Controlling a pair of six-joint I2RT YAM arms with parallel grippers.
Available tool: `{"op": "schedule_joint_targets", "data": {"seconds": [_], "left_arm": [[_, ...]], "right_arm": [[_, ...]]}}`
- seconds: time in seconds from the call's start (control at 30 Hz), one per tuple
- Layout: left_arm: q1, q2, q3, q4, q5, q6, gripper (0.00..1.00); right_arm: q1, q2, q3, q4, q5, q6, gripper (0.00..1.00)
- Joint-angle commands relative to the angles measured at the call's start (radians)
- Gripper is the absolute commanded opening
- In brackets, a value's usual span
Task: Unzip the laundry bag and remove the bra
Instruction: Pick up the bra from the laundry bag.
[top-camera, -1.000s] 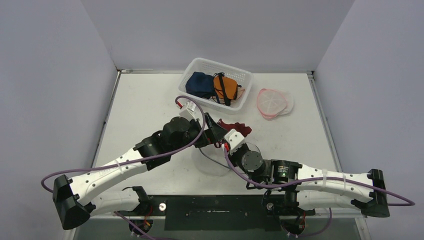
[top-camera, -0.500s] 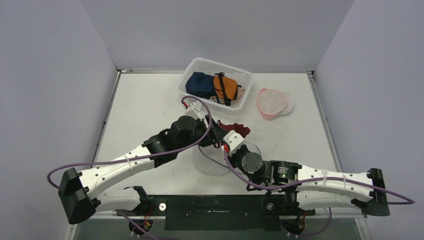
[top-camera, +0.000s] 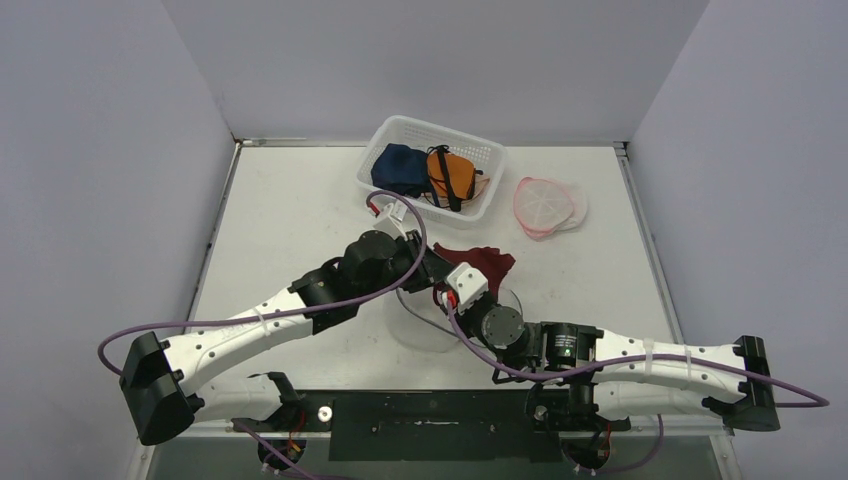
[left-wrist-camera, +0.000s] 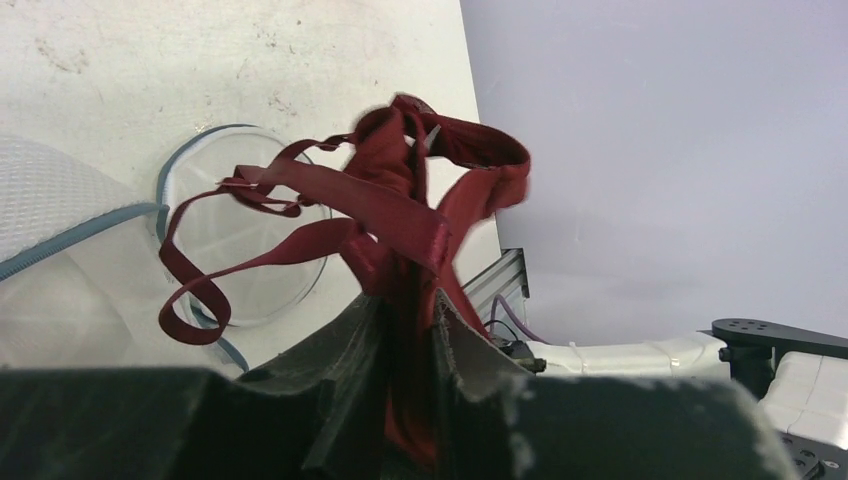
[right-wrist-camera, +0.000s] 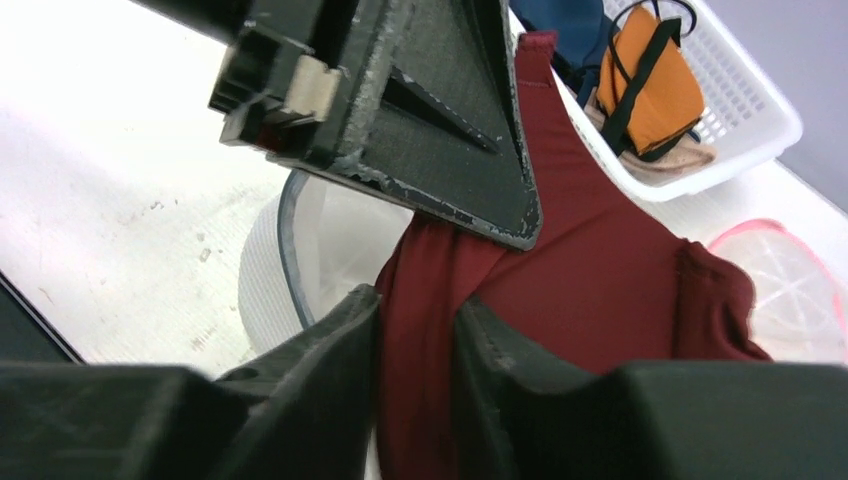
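Jaws of the left gripper (left-wrist-camera: 407, 302) are clamped, and those of the right gripper (right-wrist-camera: 420, 302) are opening, on the dark red bra (left-wrist-camera: 395, 210), held up near the open mesh laundry bag (left-wrist-camera: 60, 200).
It is judged light, limp and stretchy; loose straps may snag, so bunched fabric is best gripped.

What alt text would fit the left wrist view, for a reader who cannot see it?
The left claw is shut on a dark red bra, held up with its straps hanging in loose loops. Behind it, a white mesh laundry bag with a grey zipper edge lies on the pale table.
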Motion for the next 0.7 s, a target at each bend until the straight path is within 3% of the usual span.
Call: {"op": "schedule_joint_targets", "data": {"seconds": [0.0, 0.1, 0.23, 0.33, 0.47, 0.67], "left_arm": [[-0.002, -0.018, -0.002, 0.060, -0.003, 0.004, 0.15], [-0.002, -0.021, -0.006, 0.066, -0.003, 0.004, 0.08], [-0.002, -0.026, -0.013, 0.077, -0.007, 0.006, 0.00], [-0.002, -0.031, -0.015, 0.083, -0.011, 0.007, 0.00], [0.013, -0.053, 0.004, 0.071, -0.025, 0.032, 0.00], [0.109, -0.113, 0.055, 0.068, -0.029, 0.101, 0.00]], "right_arm": [[0.023, 0.006, 0.068, 0.001, -0.026, 0.035, 0.44], [0.025, 0.001, 0.097, -0.020, -0.056, 0.066, 0.68], [0.024, -0.023, 0.146, -0.038, -0.122, 0.111, 0.86], [0.024, -0.041, 0.194, -0.057, -0.180, 0.144, 0.98], [0.021, -0.028, 0.311, -0.126, -0.236, 0.188, 0.90], [0.020, -0.077, 0.426, -0.137, -0.270, 0.208, 0.90]]}}
